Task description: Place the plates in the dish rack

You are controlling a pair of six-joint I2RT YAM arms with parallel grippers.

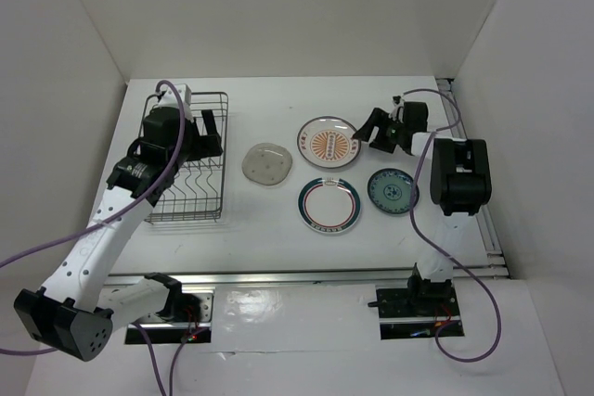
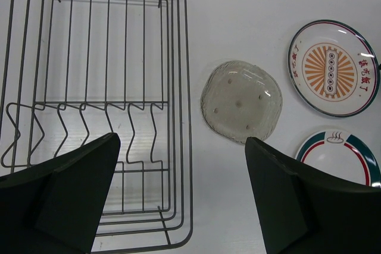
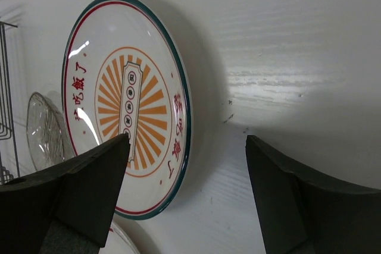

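On a white table walled in white, the right gripper (image 3: 187, 141) hangs low over the cream plate with the orange sunburst centre (image 1: 328, 143), its jaws standing well apart. In the right wrist view one finger (image 3: 77, 188) lies over the plate's painted face and the other over bare table, so that the plate's rim on the arm's side sits between them. Whether either finger touches the plate cannot be told; nothing is clamped.

At the table's left, the left gripper (image 2: 181, 147) hovers above the dish rack (image 1: 225, 159), jaws spread wide and holding nothing. One of its fingers sits over the rack's wires, the other over the table past the rack's right rim.

All four plates lie flat on the table, outside the rack. The translucent grey plate (image 1: 268, 164) rests just beside the rack's right side, between it and the sunburst plate. The white plate with the teal-and-red ring (image 1: 329, 205) lies closer to the arms' bases, near the sunburst plate but apart from it. The teal-patterned plate (image 1: 392, 190) sits just beside the ringed one, close to the right arm's dark body. Purple cables (image 1: 56, 248) trail from both arms.
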